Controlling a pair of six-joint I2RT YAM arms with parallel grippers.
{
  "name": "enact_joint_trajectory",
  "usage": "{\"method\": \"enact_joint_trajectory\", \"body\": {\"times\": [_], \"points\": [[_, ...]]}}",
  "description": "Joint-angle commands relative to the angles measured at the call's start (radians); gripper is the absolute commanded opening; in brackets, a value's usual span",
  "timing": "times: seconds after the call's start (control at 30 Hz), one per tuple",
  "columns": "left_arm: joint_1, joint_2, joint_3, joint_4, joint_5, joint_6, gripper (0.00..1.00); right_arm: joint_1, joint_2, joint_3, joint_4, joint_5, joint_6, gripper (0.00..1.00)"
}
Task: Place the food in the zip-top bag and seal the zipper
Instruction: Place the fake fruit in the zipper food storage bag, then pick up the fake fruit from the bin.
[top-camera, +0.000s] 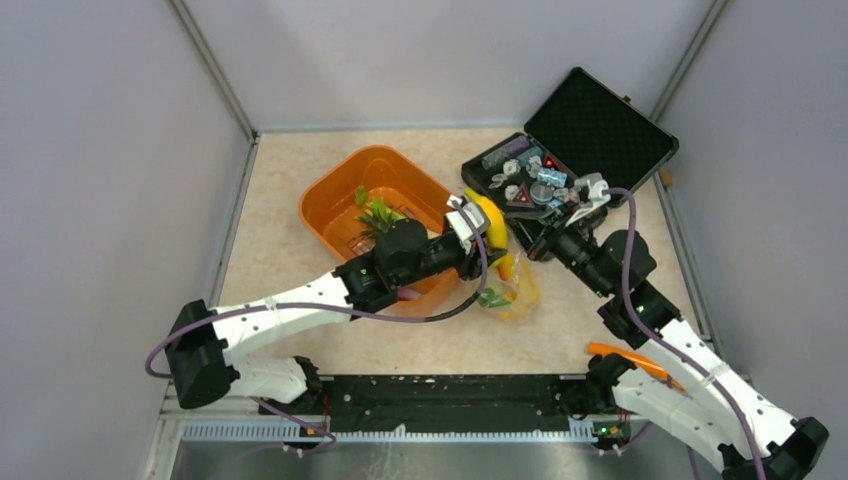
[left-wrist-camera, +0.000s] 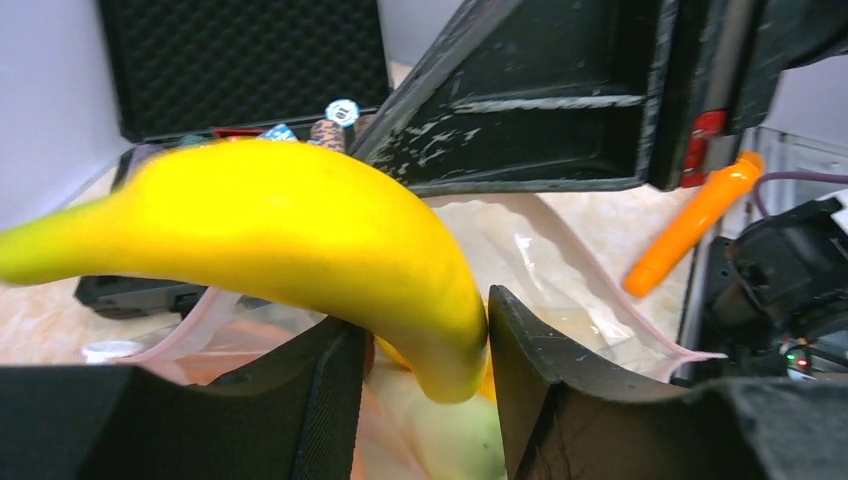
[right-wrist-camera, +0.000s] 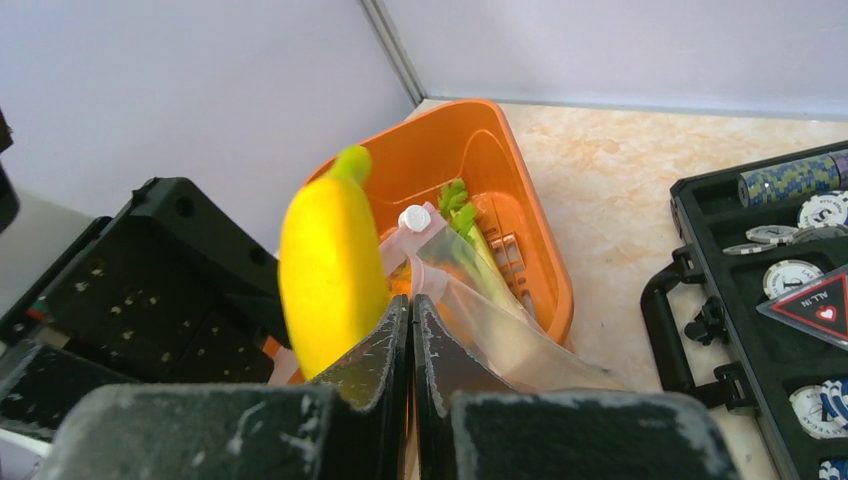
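The left hand (left-wrist-camera: 425, 345) clamps the banana (left-wrist-camera: 280, 230) between half-closed fingers, just above the zip-top bag (left-wrist-camera: 560, 285). The right hand (right-wrist-camera: 411, 330), fingers pressed together, pinches that bag's rim. An orange tub (right-wrist-camera: 520, 200) stands just left of the bag on the desk (top-camera: 300, 180).

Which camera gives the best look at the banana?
The left wrist view: the banana fills the frame, pinched by the left claw. The top external view shows it small between the two arms; the right wrist view shows it upright, its lower end hidden behind the right claw.
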Motion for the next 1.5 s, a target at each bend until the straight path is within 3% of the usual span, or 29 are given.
{"method": "enact_joint_trajectory", "body": {"times": [0.0,0.13,0.23,0.3,0.47,0.67,1.0,1.07,1.23,1.47], "points": [[-0.007,-0.005,0.039,0.006,-0.070,0.051,0.49,-0.005,-0.030,0.070,0.056,0.013,0.027,0.00],[-0.018,0.046,0.099,-0.056,-0.056,0.067,0.56,-0.004,-0.034,0.078,0.058,0.011,0.039,0.00],[-0.021,0.060,0.132,-0.098,-0.048,0.053,0.72,-0.005,-0.040,0.083,0.062,0.015,0.039,0.00],[-0.020,0.057,0.150,-0.128,-0.051,0.046,0.76,-0.005,-0.038,0.091,0.057,0.022,0.024,0.00],[-0.020,0.001,0.152,-0.185,-0.141,0.027,0.81,-0.004,-0.038,0.122,0.020,0.053,-0.018,0.00],[-0.021,-0.135,0.051,-0.143,-0.284,0.008,0.95,-0.005,-0.052,0.112,0.008,0.057,-0.025,0.00],[0.004,-0.312,-0.041,-0.220,-0.615,-0.005,0.99,-0.005,-0.077,0.055,0.010,0.031,0.001,0.00],[0.040,-0.331,-0.051,-0.261,-0.665,-0.080,0.99,-0.005,-0.075,0.053,0.006,0.020,0.003,0.00],[0.176,-0.374,-0.066,-0.411,-0.637,-0.225,0.99,-0.005,-0.072,0.050,0.000,0.001,0.014,0.00],[0.311,-0.408,-0.088,-0.497,-0.609,-0.332,0.99,-0.005,-0.060,0.035,-0.007,-0.089,-0.049,0.00]]}}
